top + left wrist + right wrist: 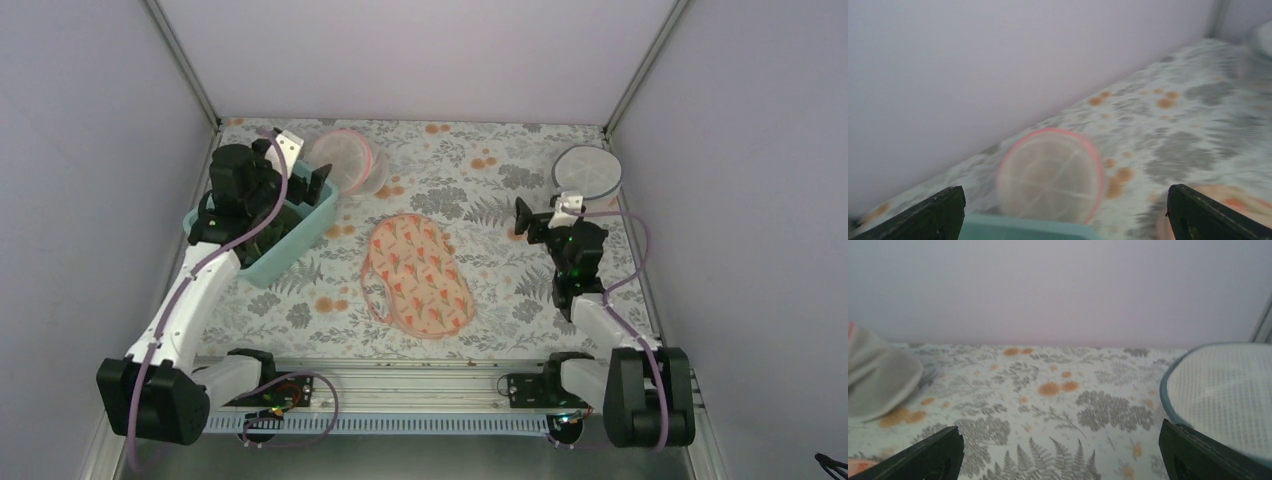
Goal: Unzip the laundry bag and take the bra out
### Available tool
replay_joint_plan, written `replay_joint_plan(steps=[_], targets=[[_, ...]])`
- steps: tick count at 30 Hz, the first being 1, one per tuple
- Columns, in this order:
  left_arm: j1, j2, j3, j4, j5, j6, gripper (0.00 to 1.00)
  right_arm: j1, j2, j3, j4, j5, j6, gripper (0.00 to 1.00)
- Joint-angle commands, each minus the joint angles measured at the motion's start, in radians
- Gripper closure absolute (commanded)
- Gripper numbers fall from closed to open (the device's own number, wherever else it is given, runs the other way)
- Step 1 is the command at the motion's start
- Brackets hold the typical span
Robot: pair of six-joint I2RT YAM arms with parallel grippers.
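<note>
The peach laundry bag (418, 275) with orange-red flowers lies flat in the middle of the table, apart from both grippers. Its edge shows in the left wrist view (1228, 197). I cannot tell whether its zip is open. The bra does not show in any view. My left gripper (303, 185) is open and empty over the far end of a teal bin (300, 240); its fingers (935, 215) stand wide apart. My right gripper (524, 222) is open and empty above the tablecloth, to the right of the bag, with its fingers (930, 457) wide apart.
A round white mesh pod with a pink rim (345, 160) sits at the back left, just beyond the bin (1023, 231). A white mesh pod with a grey rim (588, 172) lies at the back right, close to my right gripper (1060, 455). Walls close in three sides.
</note>
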Motion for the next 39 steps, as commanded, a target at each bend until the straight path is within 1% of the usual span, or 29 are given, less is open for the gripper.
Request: replay_joint_plan(steps=[1, 3, 5, 7, 10, 13, 14, 15, 17, 19, 20, 23, 25, 26, 27, 29, 31, 33, 34, 36, 39], targets=[[0.026, 0.025, -0.138, 0.222, -0.262, 0.013, 0.0, -0.038, 0.084, -0.091, 0.302, -0.039, -0.024, 0.0], [0.029, 0.023, -0.241, 0.362, -0.317, -0.009, 0.0, -0.04, 0.137, -0.136, 0.405, -0.051, -0.053, 0.0], [0.033, 0.027, -0.358, 0.5, -0.354, -0.028, 0.0, -0.041, 0.181, -0.151, 0.441, -0.029, -0.091, 0.0], [0.041, 0.038, -0.488, 0.662, -0.335, -0.029, 0.0, -0.048, 0.223, -0.175, 0.51, -0.005, -0.097, 0.0], [0.045, 0.072, -0.68, 0.959, -0.307, -0.014, 0.0, -0.054, 0.292, -0.225, 0.67, -0.048, -0.116, 0.0], [0.05, 0.134, -0.85, 1.304, -0.246, 0.016, 0.0, -0.056, 0.352, -0.213, 0.703, -0.076, -0.134, 0.0], [0.05, 0.162, -0.879, 1.392, -0.232, 0.017, 0.0, -0.056, 0.377, -0.203, 0.705, -0.083, -0.14, 0.0], [0.05, 0.196, -0.885, 1.436, -0.224, 0.017, 0.0, -0.055, 0.402, -0.193, 0.71, -0.087, -0.143, 0.0], [0.051, 0.252, -0.876, 1.445, -0.247, -0.002, 0.0, -0.06, 0.462, -0.17, 0.735, -0.077, -0.132, 0.0], [0.054, 0.31, -0.886, 1.522, -0.26, 0.004, 0.0, -0.093, 0.464, -0.111, 0.618, -0.096, -0.094, 0.0], [0.055, 0.341, -0.885, 1.57, -0.263, 0.002, 0.0, -0.105, 0.468, -0.106, 0.618, -0.106, -0.081, 0.0], [0.084, 0.334, -0.843, 1.476, -0.268, -0.041, 0.0, -0.108, 0.468, -0.107, 0.618, -0.105, -0.079, 0.0], [0.112, 0.394, -0.847, 1.545, -0.272, -0.074, 0.0, -0.108, 0.469, -0.107, 0.618, -0.106, -0.078, 0.0], [0.12, 0.448, -0.859, 1.646, -0.268, -0.08, 0.0, -0.108, 0.469, -0.106, 0.619, -0.106, -0.078, 0.0], [0.123, 0.489, -0.869, 1.703, -0.265, -0.08, 0.0, -0.108, 0.469, -0.106, 0.619, -0.106, -0.078, 0.0], [0.124, 0.426, -0.841, 1.544, -0.256, -0.082, 0.0, -0.108, 0.469, -0.107, 0.617, -0.104, -0.079, 0.0], [0.127, 0.474, -0.835, 1.619, -0.28, -0.09, 0.0, -0.107, 0.469, -0.106, 0.618, -0.104, -0.078, 0.0], [0.128, 0.446, -0.825, 1.546, -0.277, -0.094, 0.0, -0.108, 0.469, -0.105, 0.618, -0.104, -0.077, 0.0], [0.129, 0.446, -0.819, 1.538, -0.275, -0.094, 0.0, -0.108, 0.469, -0.105, 0.617, -0.104, -0.077, 0.0], [0.13, 0.466, -0.828, 1.592, -0.273, -0.095, 0.0, -0.108, 0.471, -0.106, 0.621, -0.103, -0.078, 0.0], [0.133, 0.459, -0.811, 1.547, -0.277, -0.103, 0.0, -0.108, 0.471, -0.105, 0.619, -0.104, -0.077, 0.0]])
